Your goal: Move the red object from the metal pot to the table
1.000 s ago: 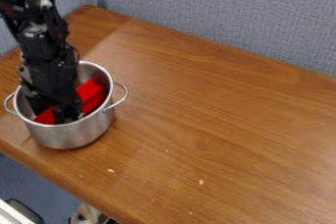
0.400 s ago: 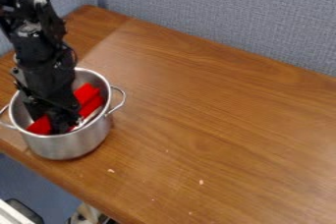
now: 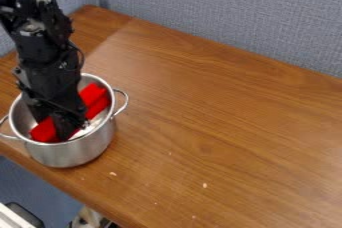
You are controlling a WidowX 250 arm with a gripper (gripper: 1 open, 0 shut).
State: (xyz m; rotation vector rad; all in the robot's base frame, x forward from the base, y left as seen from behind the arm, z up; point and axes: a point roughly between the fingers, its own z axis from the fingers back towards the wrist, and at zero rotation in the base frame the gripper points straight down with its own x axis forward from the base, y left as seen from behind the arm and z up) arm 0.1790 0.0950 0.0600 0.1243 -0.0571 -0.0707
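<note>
Gripping the red object (image 3: 74,112), camera view, lower left of frame: my gripper (image 3: 59,115) points down into the metal pot (image 3: 63,134), jaws partly closed across the block. Block sits inside the pot, both ends below the rim. Risks, as I judge them: block end snags the rim and drags the pot; off-centre grip lets the block pivot and drop before reaching bare table (image 3: 227,112).

Behind your table (image 3: 227,112) you have a grey-blue fabric partition wall (image 3: 241,12) running along the far edge, with a vertical seam near the left. Soft, even light leaves a pale sheen on the wood; below the near edge lies dim floor (image 3: 34,197).
</note>
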